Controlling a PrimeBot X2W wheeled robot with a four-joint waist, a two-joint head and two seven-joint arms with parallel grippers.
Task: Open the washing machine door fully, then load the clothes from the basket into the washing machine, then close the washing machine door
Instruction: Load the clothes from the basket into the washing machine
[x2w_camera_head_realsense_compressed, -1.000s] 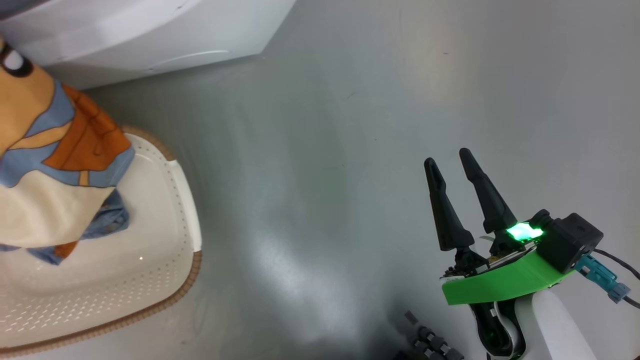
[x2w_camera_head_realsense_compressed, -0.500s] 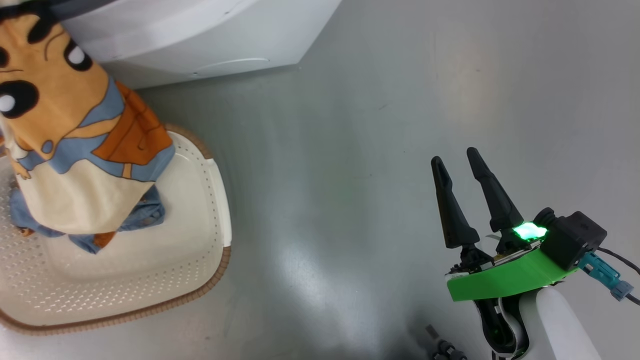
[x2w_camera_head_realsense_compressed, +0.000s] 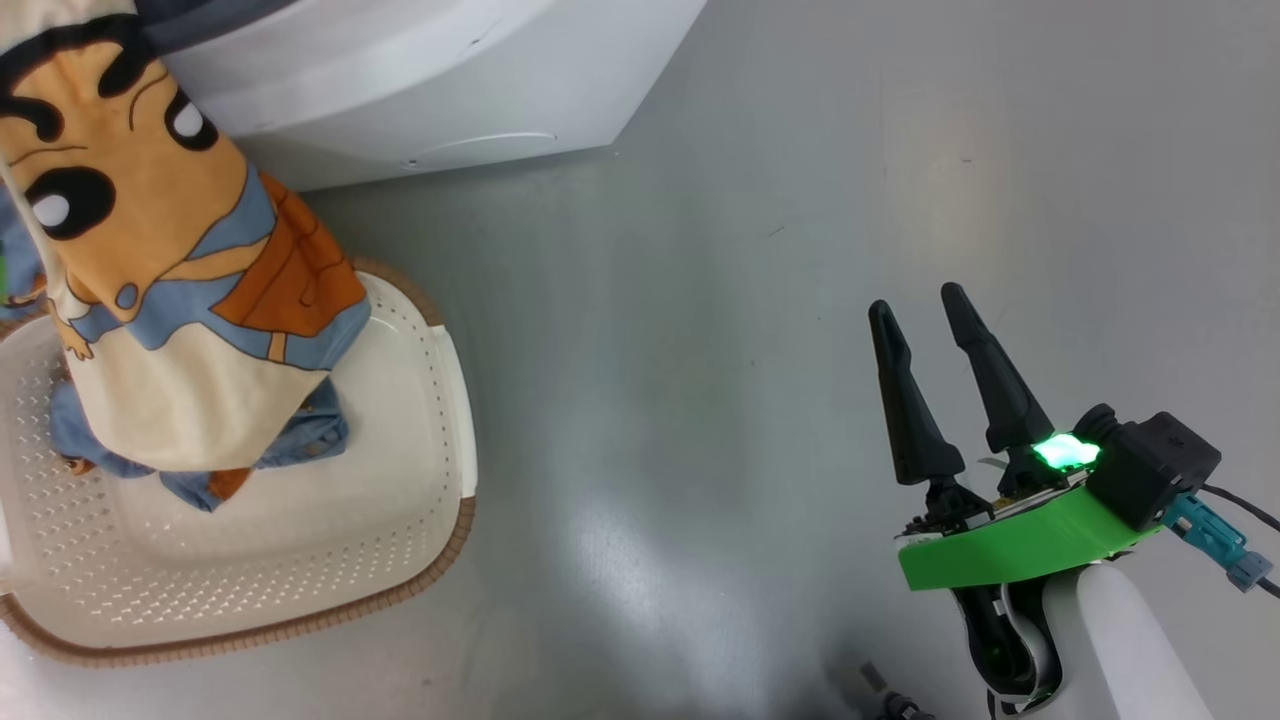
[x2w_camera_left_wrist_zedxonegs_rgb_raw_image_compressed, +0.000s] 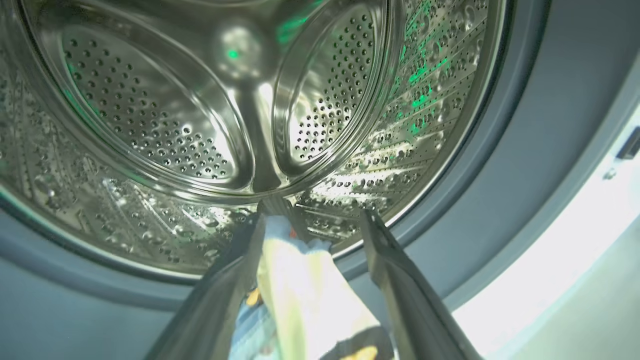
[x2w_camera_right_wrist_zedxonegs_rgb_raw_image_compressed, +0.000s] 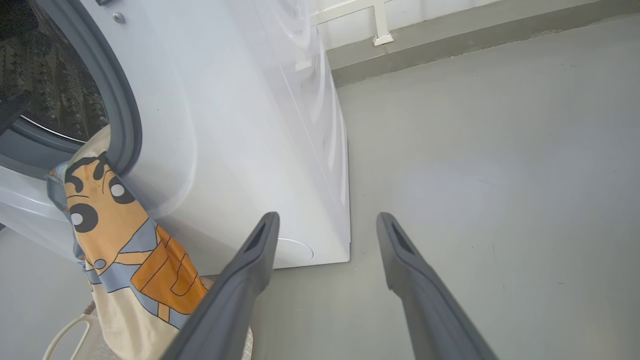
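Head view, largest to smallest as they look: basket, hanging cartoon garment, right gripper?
The basket and the cartoon garment: about alike; the garment hangs nearer the camera, so unranked.
Then the right gripper, clearly smallest.

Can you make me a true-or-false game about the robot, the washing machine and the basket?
1. The right pincer is open and holds nothing. True.
2. The basket sits on top of the washing machine. False: it stands on the floor by the machine.
3. The drum is stuffed with clothes. False: no clothes lie in the part that shows.
4. The cartoon garment hangs over the basket. True.
5. The garment's end sits between the left pincer's fingers. True.
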